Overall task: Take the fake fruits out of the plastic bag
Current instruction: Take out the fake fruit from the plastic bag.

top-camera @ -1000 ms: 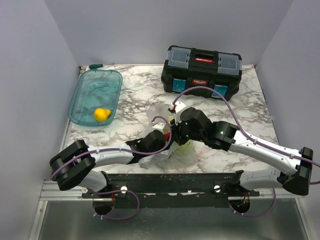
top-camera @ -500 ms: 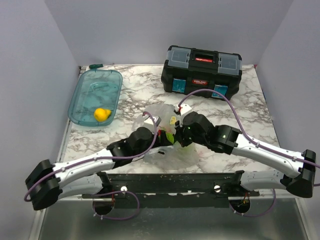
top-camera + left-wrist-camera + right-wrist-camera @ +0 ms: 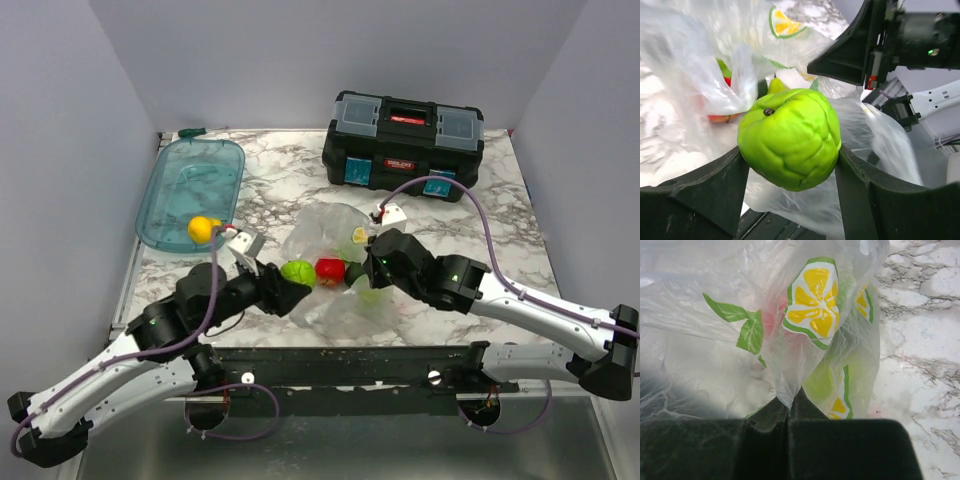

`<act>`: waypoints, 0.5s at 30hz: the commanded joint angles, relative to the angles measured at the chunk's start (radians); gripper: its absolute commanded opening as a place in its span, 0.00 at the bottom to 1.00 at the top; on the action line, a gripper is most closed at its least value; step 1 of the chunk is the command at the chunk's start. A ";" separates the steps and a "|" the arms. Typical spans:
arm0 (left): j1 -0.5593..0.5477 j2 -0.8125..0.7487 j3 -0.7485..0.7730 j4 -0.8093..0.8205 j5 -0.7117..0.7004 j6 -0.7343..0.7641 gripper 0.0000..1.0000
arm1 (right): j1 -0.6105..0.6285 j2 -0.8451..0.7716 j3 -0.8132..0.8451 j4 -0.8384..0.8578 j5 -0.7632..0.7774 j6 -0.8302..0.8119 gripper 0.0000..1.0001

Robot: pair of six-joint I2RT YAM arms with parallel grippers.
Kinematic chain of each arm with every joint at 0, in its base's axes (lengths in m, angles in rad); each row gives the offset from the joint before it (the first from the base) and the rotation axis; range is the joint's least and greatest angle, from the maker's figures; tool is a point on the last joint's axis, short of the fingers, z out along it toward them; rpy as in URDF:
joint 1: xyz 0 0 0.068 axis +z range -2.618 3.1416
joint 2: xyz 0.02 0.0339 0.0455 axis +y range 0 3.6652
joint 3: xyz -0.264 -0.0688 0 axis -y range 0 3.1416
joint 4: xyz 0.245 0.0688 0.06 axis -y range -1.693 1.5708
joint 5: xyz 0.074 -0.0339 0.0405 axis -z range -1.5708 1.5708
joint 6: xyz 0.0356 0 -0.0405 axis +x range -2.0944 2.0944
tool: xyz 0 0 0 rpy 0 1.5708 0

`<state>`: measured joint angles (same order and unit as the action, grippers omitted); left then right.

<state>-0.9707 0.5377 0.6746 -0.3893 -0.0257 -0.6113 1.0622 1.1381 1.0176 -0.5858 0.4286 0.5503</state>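
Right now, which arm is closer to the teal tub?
Left. The left fingers hold a lime-green fruit right of the teal tub; the right fingers pinch the plastic bag farther right.

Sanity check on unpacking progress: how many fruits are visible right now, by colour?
Lime-green fruit: 2 (one in left hand, one in bag)
Red fruit: 1
Yellow fruit: 1, in tub
Dark green fruit: 1, half hidden
Total: 5 seen; bag may hide more.
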 commanded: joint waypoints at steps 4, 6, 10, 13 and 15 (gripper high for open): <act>0.009 -0.085 0.227 -0.337 -0.201 0.136 0.49 | 0.003 -0.053 -0.034 -0.041 0.065 0.042 0.01; 0.009 -0.096 0.263 -0.351 -0.255 0.139 0.47 | 0.003 -0.055 -0.033 -0.044 0.067 0.038 0.01; 0.016 -0.042 0.294 -0.426 -0.530 0.107 0.45 | 0.003 -0.067 -0.042 -0.044 0.062 0.036 0.01; 0.109 0.081 0.312 -0.499 -0.662 0.106 0.43 | 0.004 -0.078 -0.053 -0.041 0.062 0.036 0.01; 0.257 0.106 0.265 -0.389 -0.600 0.182 0.43 | 0.002 -0.086 -0.057 -0.039 0.057 0.035 0.01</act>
<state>-0.9012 0.5499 0.9821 -0.7696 -0.4900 -0.5072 1.0622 1.0779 0.9802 -0.6044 0.4591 0.5758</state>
